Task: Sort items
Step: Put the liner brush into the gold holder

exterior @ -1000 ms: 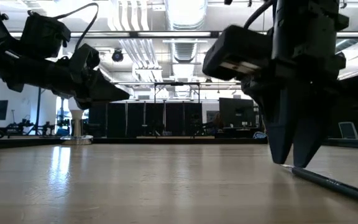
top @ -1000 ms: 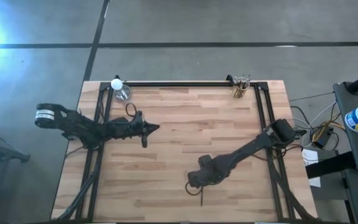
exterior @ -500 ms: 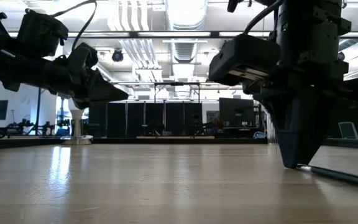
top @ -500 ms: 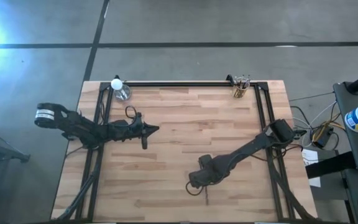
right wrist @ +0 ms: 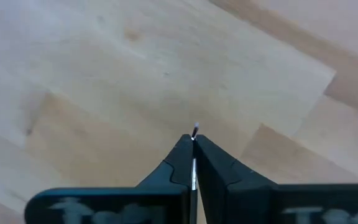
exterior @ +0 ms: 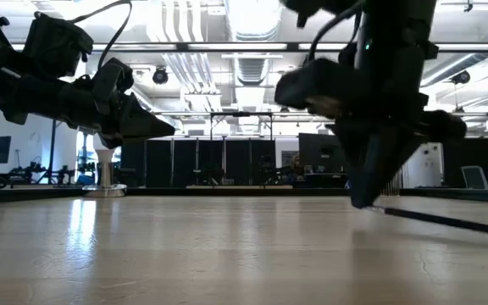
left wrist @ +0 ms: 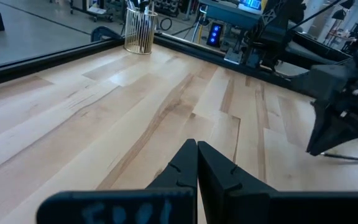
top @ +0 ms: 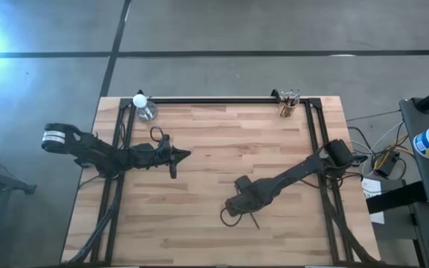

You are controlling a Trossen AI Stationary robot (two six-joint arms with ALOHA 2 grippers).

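A pale wooden worktop under bright ceiling lights, a big hall beyond. Low near the front, the right gripper is pinched tight on one thin dark stick, its pale tip poking out between the fingers and its tail just clear of the wood. That looks like the pick-up step; next comes a higher lift and a carry, probably toward the cup of sticks at the back edge. The left gripper waits mid-table, fingers together, holding nothing.
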